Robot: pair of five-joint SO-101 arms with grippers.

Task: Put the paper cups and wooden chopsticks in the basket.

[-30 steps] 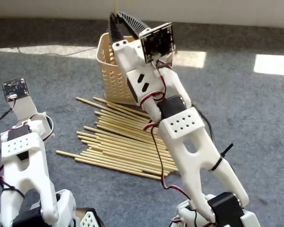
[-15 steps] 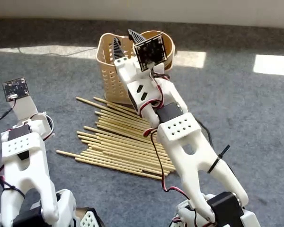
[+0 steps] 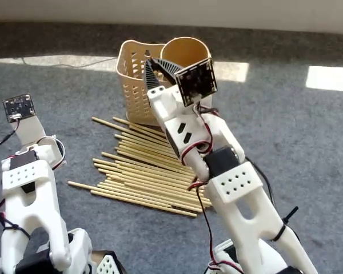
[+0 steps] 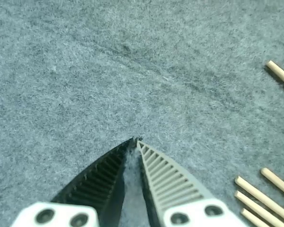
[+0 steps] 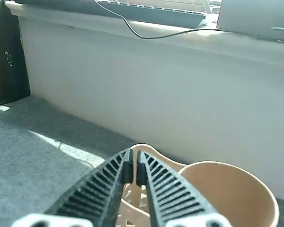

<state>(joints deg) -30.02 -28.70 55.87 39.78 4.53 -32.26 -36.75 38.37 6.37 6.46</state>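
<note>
Shut and empty, the right pincer (image 5: 134,153) hangs just over the cream slotted plastic basket (image 3: 131,85). The tan paper cup (image 3: 186,50) inside stands just to the right of its tips. Swinging down toward the pale wooden chopsticks (image 3: 148,171) beneath could clip the cup or topple the basket.

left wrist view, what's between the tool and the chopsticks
Nothing but bare grey carpet lies between the shut left tool and the chopsticks; the left wrist view shows that stretch.
</note>
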